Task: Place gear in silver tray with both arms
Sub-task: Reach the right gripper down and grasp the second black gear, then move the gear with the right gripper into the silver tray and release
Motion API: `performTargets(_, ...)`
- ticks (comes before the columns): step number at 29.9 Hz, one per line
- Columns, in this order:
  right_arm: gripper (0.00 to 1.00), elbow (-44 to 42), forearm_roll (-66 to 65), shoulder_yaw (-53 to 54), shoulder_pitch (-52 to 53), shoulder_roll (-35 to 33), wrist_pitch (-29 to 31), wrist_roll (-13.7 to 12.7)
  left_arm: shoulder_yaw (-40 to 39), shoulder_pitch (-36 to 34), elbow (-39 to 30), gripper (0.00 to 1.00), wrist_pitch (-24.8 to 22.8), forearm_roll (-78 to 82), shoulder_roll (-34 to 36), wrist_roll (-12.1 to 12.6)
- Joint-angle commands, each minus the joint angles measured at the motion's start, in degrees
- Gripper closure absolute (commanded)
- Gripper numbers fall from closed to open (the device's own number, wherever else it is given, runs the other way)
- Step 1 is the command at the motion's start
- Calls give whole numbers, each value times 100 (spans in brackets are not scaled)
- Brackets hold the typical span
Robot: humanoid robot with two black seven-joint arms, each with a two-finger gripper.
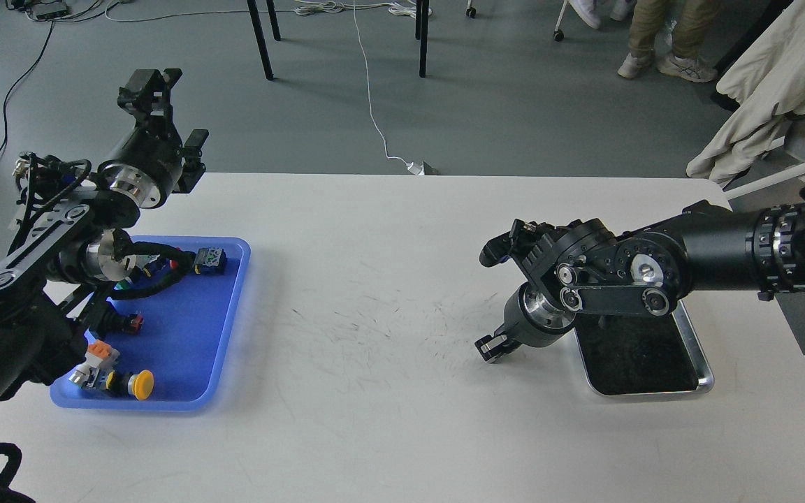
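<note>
Sitting at about four o'clock on the white worktop (388,293): the shiny rectangular silver tray (703,381) with rounded corners and raised rim, dark reflective bottom showing bare, no gear visible inside. Partly overlapping its ten o'clock corner: the black right arm (689,258), reaching in from three o'clock.

Hanging just off the tray's nine o'clock edge, low over the worktop: the right pincer (490,347), pointing toward eight o'clock, small and dark, fingers pressed together; nothing seen between them.

Lying at eight o'clock: the larger blue plastic tray (235,300), carrying small parts, among them a yellow-capped push button (140,383), an orange-and-grey connector (98,355) and a blue-bodied component (210,260). Impossible to tell which of these counts as the gear.

Rising at ten o'clock above the blue tray's far corner: the left pincer (168,108), fingers looking spread apart, gripping nothing.

Judging by this: task hardly begun. Remaining: moving the closed right pincer from the worktop over to the silver tray, setting the gear inside.
</note>
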Motion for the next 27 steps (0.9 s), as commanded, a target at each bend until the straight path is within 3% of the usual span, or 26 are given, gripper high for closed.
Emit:
performTargets(1, 98, 10, -12, 6, 33, -37, 0, 20, 9, -8, 0, 3, 0, 0, 7, 0)
performTargets(7, 98, 80, 58, 128, 383, -334, 0, 38, 9, -8, 0, 3, 0, 0, 7, 0)
performTargets(15, 98, 651, -3, 761, 912, -2118, 0, 91, 9, -8, 0, 3, 0, 0, -2, -9)
performTargets(20, 98, 651, -511, 770, 465, -3006, 0, 293, 9, -25, 0, 3, 0, 9, -37, -9)
performTargets(27, 98, 756, -856, 963, -327, -3666, 0, 319, 18, -25, 9, 3, 0, 18, -55, -9)
